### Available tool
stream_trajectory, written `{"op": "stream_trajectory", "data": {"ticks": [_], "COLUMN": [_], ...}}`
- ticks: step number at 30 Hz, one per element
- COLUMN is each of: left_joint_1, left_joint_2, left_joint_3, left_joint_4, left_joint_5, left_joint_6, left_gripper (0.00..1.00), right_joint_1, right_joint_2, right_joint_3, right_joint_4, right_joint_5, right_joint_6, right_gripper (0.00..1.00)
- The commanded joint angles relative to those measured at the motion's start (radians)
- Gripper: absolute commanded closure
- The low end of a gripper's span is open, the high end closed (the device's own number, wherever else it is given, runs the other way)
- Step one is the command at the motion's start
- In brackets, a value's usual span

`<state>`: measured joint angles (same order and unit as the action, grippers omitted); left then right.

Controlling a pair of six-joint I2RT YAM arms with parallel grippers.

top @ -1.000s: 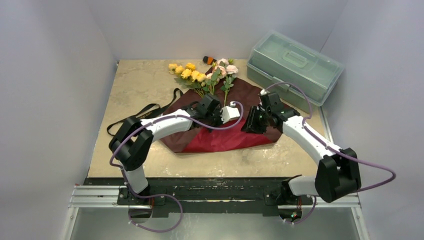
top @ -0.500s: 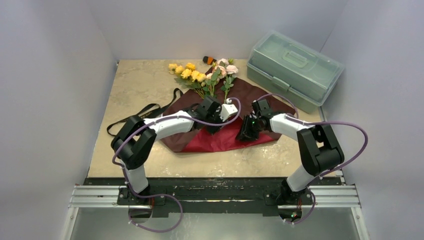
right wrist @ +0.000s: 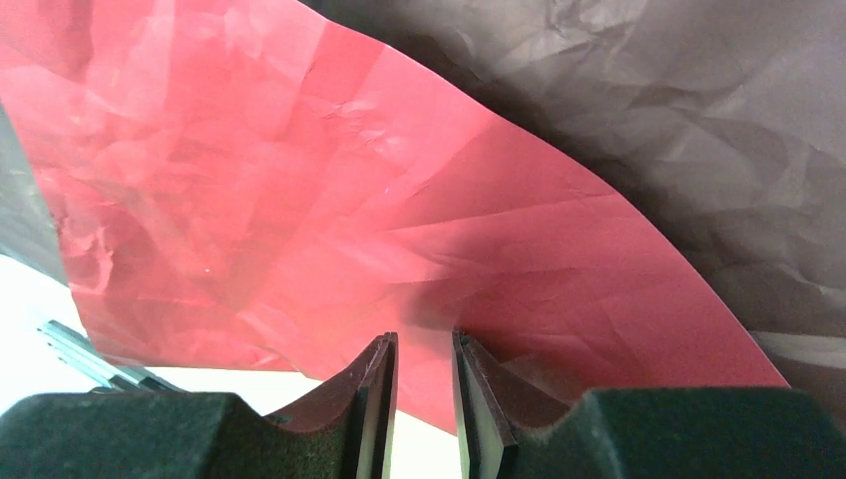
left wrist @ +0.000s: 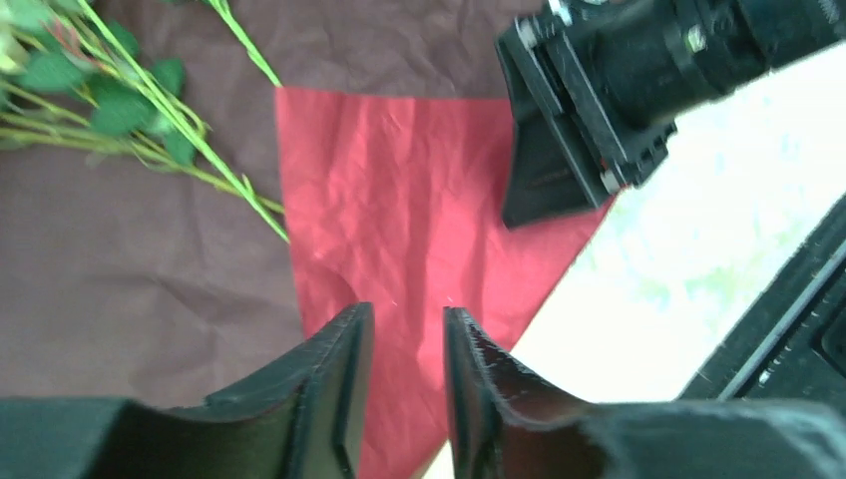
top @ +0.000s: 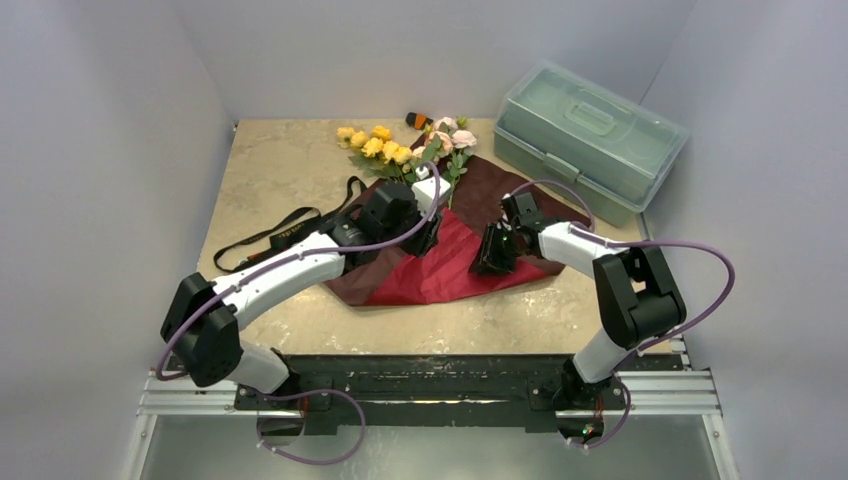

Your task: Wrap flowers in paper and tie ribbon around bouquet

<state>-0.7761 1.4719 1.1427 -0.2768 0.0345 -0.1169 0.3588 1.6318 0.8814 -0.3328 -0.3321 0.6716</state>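
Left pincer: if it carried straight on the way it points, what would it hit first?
Most likely the bright red folded flap of the paper, straight ahead of the left pincer; how far off it lies is unclear.

Left hand and right hand low, angled toward each other — jaws of both slightly ajar.

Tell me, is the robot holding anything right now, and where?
Nothing looks held. The left end effector and the right end effector both sit over the red paper with jaws slightly apart, pinching no part of it.
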Motion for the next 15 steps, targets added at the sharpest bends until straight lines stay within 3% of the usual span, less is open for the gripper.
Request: {"op": "stream_trajectory", "data": {"ticks": [1,6,15], "left_joint_1": [-0.011,-0.012,-0.011], "left_joint_2": [-0.015,-0.016,0.084], "left_joint_3": [-0.143,-0.281,-0.353], "left_joint_4": [-0.016,0.098,0.117], "left_joint_5": [0.043,0.023,-0.065], "left_joint_6": [-0.159,-0.223,-0.278], "left_gripper": [0.69,0.74,0.85], "right_joint_1": [-0.001,-0.001,-0.001], "right_joint_2": [-0.003,-0.001,-0.021], "right_joint_3": [0.056,0.064,0.077], "right_joint_4": [-0.017,-0.035,-0.128], "right_joint_5": [0.004,0.008,0.073], "right_joint_6": [-0.032,-0.042,-0.038], "right_gripper": [0.67,0.67,0.68]}}
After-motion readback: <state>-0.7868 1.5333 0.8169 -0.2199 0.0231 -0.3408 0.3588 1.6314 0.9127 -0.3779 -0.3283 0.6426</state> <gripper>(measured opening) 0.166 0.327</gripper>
